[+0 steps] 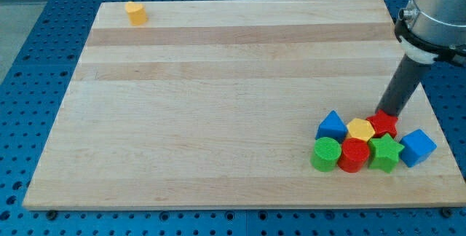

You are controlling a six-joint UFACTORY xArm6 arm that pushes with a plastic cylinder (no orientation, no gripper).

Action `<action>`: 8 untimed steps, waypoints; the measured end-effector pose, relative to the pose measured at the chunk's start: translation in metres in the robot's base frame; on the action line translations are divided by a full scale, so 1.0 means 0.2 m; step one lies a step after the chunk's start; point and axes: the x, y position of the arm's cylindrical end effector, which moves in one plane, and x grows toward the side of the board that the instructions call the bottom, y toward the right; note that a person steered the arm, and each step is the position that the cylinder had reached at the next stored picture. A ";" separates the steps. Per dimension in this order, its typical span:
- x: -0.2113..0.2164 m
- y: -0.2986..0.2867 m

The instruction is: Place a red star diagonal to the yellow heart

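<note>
Camera view | wooden board (218, 97) on blue pegboard (44, 17) | my tip (384, 112) touching red star (384, 124) | no fingers shown

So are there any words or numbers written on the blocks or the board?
None. No word, number or sign shows on the wooden board, on the cluster of blocks such as the red star and the yellow hexagon, or on my tip, which touches the red star.

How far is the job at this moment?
Done: the red star is diagonal to the yellow heart; it sits in the cluster at the view's bottom right, beside a yellow block. In hand: my tip is at the star's top edge. Left: nothing.
</note>
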 end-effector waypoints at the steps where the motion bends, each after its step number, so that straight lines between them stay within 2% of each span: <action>1: 0.00 0.00; 4: -0.05 0.34; 5: -0.01 0.42; 7: 0.22 0.51; 8: 0.40 0.50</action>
